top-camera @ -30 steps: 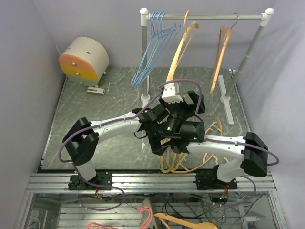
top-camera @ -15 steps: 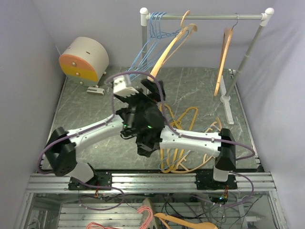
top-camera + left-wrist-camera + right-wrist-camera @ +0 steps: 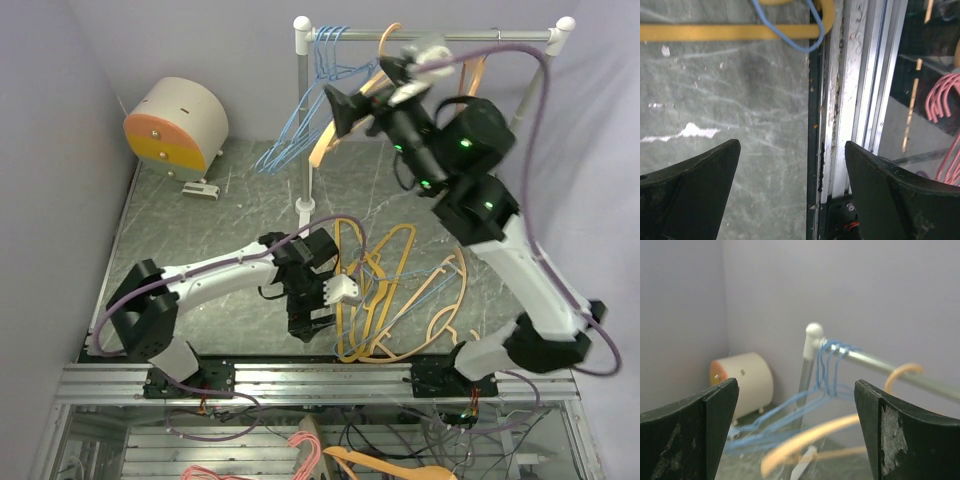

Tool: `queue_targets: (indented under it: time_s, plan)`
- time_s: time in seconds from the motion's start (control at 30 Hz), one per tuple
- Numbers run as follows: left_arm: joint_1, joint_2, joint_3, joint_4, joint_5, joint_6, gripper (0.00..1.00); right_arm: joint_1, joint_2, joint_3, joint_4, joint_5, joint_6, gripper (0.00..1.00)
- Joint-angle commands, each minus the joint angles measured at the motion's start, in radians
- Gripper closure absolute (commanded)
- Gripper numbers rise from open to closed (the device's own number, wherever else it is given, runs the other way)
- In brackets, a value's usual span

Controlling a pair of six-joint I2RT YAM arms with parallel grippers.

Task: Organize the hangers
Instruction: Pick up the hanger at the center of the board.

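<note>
Several light-blue wire hangers (image 3: 322, 62) hang at the left end of the rack bar (image 3: 520, 36) and swing out to the left. An orange hanger (image 3: 328, 140) hangs beside them, also swung left; a tan one (image 3: 476, 70) shows behind my right arm. More orange hangers (image 3: 385, 290) and a blue wire one lie tangled on the table. My right gripper (image 3: 362, 95) is raised at the rack, open and empty, facing the blue hangers (image 3: 805, 405) and the orange hanger (image 3: 810, 437). My left gripper (image 3: 303, 322) is low by the table's front edge, open and empty (image 3: 792, 145).
A white drum with an orange face (image 3: 178, 128) stands at the back left. The rack's white post (image 3: 303, 120) and feet stand on the table. The aluminium front rail (image 3: 860, 90) lies under the left gripper, with pink hangers (image 3: 945, 97) below it. Purple cables loop round both arms.
My right arm rose from low over the table up to the rack bar. My left arm stayed near the front edge. The hung blue and orange hangers swung left.
</note>
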Motion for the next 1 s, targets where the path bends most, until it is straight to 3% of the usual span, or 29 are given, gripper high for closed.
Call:
queue_targets:
  time_s: [0.0,0.1,0.2,0.37,0.6,0.97]
  plan:
    - [0.0,0.08,0.092,0.063,0.133,-0.08,0.04,-0.116,-0.19,-0.265,-0.028,-0.366,0.31,0.0]
    - [0.0,0.16,0.163,0.117,0.119,-0.162,0.06,-0.129,-0.282,-0.36,-0.041,-0.291,0.341,0.0]
    - [0.0,0.223,0.229,0.2,0.09,-0.271,0.07,-0.131,-0.376,-0.429,-0.019,-0.112,0.355,0.0]
    - [0.001,0.349,0.329,0.311,0.022,-0.474,0.09,-0.133,-0.411,-0.368,-0.074,0.086,0.325,0.0]
    - [0.012,0.542,0.429,0.341,0.041,-0.564,0.23,-0.132,-0.461,-0.46,-0.04,0.1,0.294,0.0]
    - [0.012,0.589,0.46,0.423,-0.081,-0.562,0.25,-0.133,-0.501,-0.536,-0.006,0.107,0.26,0.0]
